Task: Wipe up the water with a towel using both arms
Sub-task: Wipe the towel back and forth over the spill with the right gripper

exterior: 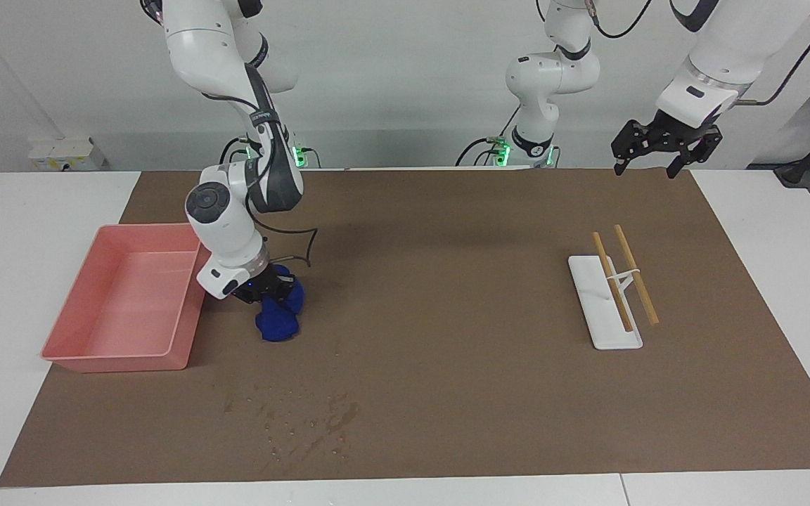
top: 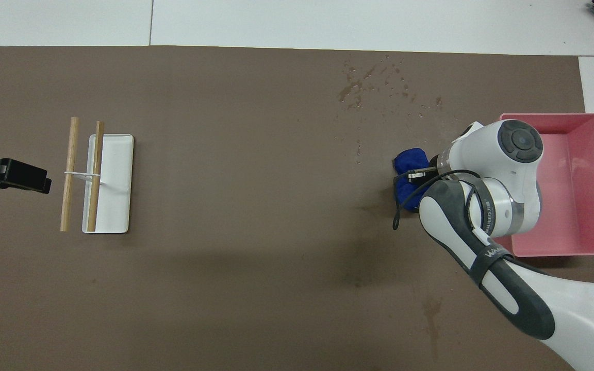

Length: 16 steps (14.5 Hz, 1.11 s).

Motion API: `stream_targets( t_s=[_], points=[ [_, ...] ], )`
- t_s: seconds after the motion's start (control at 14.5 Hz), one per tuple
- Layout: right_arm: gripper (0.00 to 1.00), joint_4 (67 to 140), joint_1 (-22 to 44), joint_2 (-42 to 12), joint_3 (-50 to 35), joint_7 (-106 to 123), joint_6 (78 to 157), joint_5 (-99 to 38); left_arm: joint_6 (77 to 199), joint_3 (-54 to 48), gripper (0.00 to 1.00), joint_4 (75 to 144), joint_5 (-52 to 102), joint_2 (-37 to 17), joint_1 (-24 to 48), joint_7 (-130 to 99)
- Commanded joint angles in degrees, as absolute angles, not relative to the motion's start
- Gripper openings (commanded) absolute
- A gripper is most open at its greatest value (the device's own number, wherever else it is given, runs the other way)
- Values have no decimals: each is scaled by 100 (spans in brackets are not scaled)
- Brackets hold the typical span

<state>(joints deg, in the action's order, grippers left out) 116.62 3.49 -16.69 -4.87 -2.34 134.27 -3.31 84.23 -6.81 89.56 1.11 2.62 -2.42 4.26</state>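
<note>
The water [exterior: 306, 422] is a patch of small shiny droplets and darker wet streaks on the brown mat, farther from the robots than the towel; it also shows in the overhead view [top: 374, 82]. The blue towel [exterior: 280, 318] is bunched up beside the pink tray, also seen from overhead [top: 408, 166]. My right gripper [exterior: 264, 292] is low over the mat and shut on the towel's top; the wrist hides the fingers from overhead [top: 422, 174]. My left gripper [exterior: 647, 169] waits open and empty, raised over the mat's edge at the left arm's end [top: 18, 178].
A pink tray [exterior: 106, 358] stands at the right arm's end, right beside the towel [top: 591, 247]. A white rectangular tray [exterior: 588, 295] bearing two wooden sticks [exterior: 635, 274] held apart on a white bracket lies toward the left arm's end. The brown mat [exterior: 447, 281] covers the table.
</note>
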Motion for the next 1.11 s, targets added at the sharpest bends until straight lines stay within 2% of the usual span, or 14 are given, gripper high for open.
stream_targets(
  t_s=[0.0, 0.28, 0.76, 0.83, 1.04],
  points=[
    [0, 11742, 308, -1923, -519, -229, 13920, -413, 8385, -580, 100, 9114, 18, 422, -132, 501],
    [0, 11611, 290, -2398, -519, -62, 14711, -404, 8385, -580, 100, 9114, 18, 422, -132, 501],
    [0, 10821, 352, -2830, -519, -62, 14696, -308, 8385, -580, 100, 9114, 18, 422, -132, 501],
    [0, 10593, 360, -2882, -510, -62, 14504, -290, 8385, -580, 100, 9114, 18, 422, -132, 501],
    [0, 9469, 247, -2953, -510, 113, 12750, -211, 8385, -580, 100, 9114, 18, 422, -132, 501]
  ],
)
